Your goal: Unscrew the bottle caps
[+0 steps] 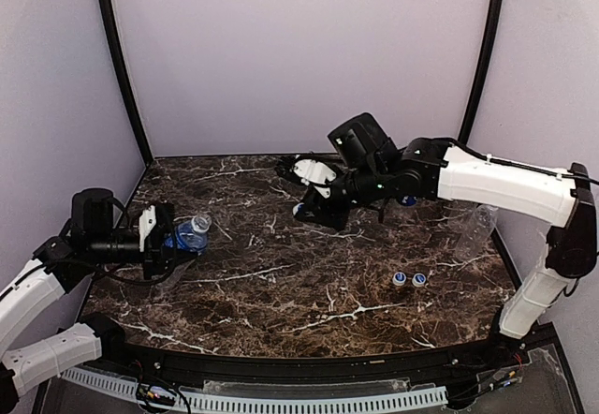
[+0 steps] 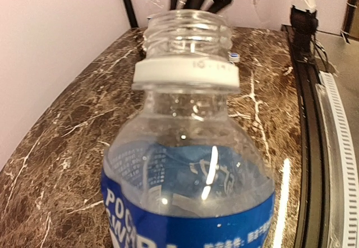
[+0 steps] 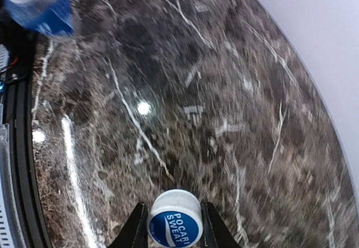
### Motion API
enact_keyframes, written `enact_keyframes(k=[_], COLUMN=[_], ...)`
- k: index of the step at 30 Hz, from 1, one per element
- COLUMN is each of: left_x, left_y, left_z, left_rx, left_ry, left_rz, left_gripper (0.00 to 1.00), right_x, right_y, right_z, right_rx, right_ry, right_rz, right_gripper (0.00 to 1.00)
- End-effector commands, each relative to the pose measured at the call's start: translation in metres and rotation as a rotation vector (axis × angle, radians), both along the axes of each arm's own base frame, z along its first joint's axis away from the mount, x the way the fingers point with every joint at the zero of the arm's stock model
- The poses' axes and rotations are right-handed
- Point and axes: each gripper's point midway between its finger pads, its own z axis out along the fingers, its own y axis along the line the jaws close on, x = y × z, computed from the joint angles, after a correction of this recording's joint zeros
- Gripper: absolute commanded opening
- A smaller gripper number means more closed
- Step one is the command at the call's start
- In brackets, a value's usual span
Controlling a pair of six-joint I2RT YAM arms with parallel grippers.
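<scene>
Above the far middle of the table (image 1: 281,292), the right gripper (image 3: 175,232) was clenched on a cap (image 3: 175,214); two loose caps (image 1: 409,279) lay nearer and rightward. At the left, the left gripper (image 1: 171,243) grasped the opened bottle (image 1: 194,233).

Dark marble table (image 1: 281,283), pale walls (image 1: 299,49), black corner posts (image 1: 123,67)

Left arm (image 1: 28,294) low, right arm (image 1: 496,184) outstretched, jaws pinched.
</scene>
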Motion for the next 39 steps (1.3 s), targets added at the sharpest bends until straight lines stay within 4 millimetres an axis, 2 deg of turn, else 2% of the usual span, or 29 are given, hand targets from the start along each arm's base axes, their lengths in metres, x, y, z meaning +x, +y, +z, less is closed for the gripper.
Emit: enact_keyframes(k=[1, 4, 7, 12, 17, 25, 31, 34, 38, 39], left_x=[0.03, 0.027, 0.024, 0.023, 0.023, 0.024, 0.022, 0.023, 0.023, 0.022], left_y=[0.005, 0.006, 0.007, 0.007, 0.006, 0.004, 0.003, 0.003, 0.002, 0.002], left_z=[0.024, 0.02, 0.018, 0.016, 0.013, 0.019, 0.023, 0.024, 0.026, 0.025], left_rx=[-0.13, -0.131, -0.132, -0.138, -0.155, -0.18, -0.187, -0.191, -0.194, -0.193], left_ry=[-0.021, -0.006, -0.001, 0.0, -0.004, -0.007, -0.006, -0.011, -0.009, -0.009], left_rz=[0.163, 0.161, 0.16, 0.155, 0.153, 0.148, 0.141, 0.14, 0.138, 0.138], left_gripper=[0.34, 0.35, 0.35, 0.35, 0.36, 0.36, 0.36, 0.36, 0.36, 0.36], right_x=[0.023, 0.015, -0.002, -0.034, -0.056, -0.065, -0.065, -0.068, -0.07, -0.07], right_y=[-0.079, -0.121, -0.145, -0.177, -0.209, -0.224, -0.24, -0.237, -0.237, -0.237], right_z=[-0.082, -0.128, -0.155, -0.18, -0.191, -0.212, -0.218, -0.222, -0.228, -0.228], right_rx=[-0.054, -0.111, -0.164, -0.281, -0.306, -0.303, -0.29, -0.272, -0.268, -0.27], right_ry=[0.422, 0.576, 0.65, 0.753, 0.783, 0.801, 0.757, 0.785, 0.796, 0.796], right_rz=[-0.549, -0.729, -0.808, -0.894, -1.01, -1.084, -1.156, -1.152, -1.156, -1.157], right_gripper=[0.0, 0.0, 0.0, 0.0, 0.0, 0.0, 0.01, 0.1, 0.16, 0.22])
